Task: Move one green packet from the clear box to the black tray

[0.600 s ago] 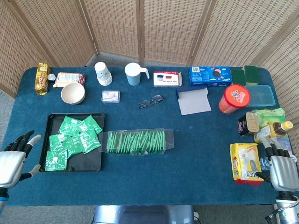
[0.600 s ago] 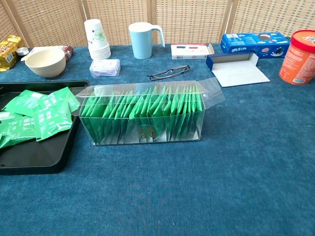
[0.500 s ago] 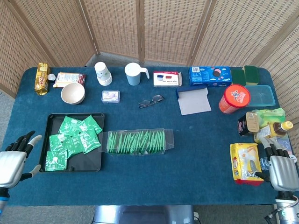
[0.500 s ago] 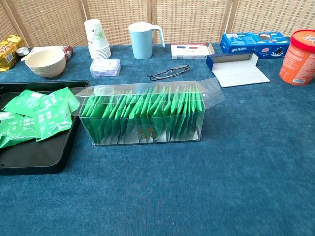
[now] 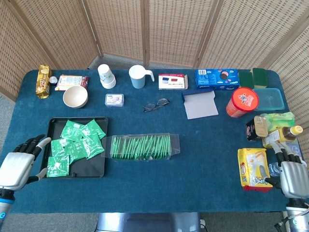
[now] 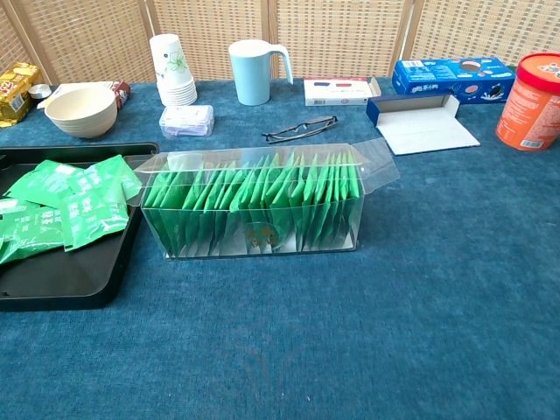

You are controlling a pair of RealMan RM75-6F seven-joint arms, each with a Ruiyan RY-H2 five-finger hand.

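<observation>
the left hand (image 5: 17, 164) hovers empty, fingers spread, just left of the black tray (image 5: 96, 171). the clear box (image 5: 143, 147) of green packets (image 6: 254, 203) sits further right. the right hand (image 5: 292, 175), fingers apart, holds nothing beside a yellow snack bag (image 5: 254, 168).

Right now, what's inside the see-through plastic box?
The clear plastic box holds a row of green packets standing upright, side by side. What lies under them on the box floor is covered.
</observation>
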